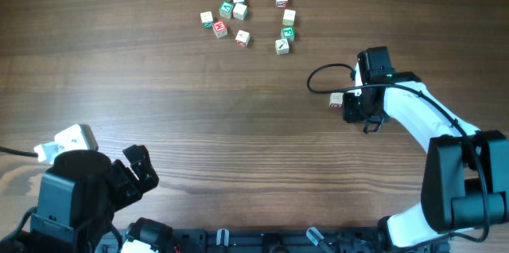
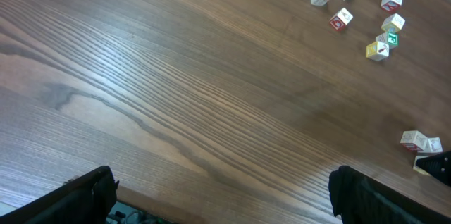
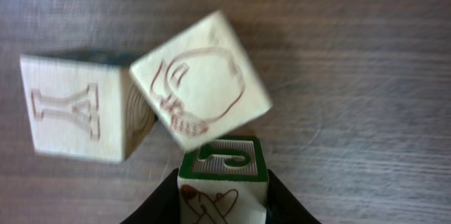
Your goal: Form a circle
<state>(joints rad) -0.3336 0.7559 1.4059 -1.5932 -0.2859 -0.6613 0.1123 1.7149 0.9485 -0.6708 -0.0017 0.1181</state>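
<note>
A dark brown wood-grain surface (image 1: 159, 86) fills the scene. On it, the right pincer (image 3: 222, 182) of a two-armed robot is clamped on a small pale wooden cube with a green-framed front face (image 3: 223, 159). Its black fingers (image 3: 158, 206) press against the cube's two sides.

Just ahead of the right pincer sits a pale wooden cube with a red line drawing (image 3: 201, 79), turned at an angle. Touching that one, ahead of the pincer and off to one side, stands a pale wooden cube with an outlined letter Y (image 3: 74, 108). Behind the right pincer, its white arm (image 1: 413, 110) runs back to a black base at the near edge.

Well apart from the right pincer, toward the far edge in the overhead view, lies the loose cluster of small pale wooden cubes with red and green printed faces (image 1: 240, 11). It is made up of a tight bunch and, on the side nearer the pincer, a short column of four, with bare wood between them.

Farthest from the right pincer, at the opposite near corner, the left pincer (image 1: 139, 169) hangs over bare wood with its jaws spread wide apart.
</note>
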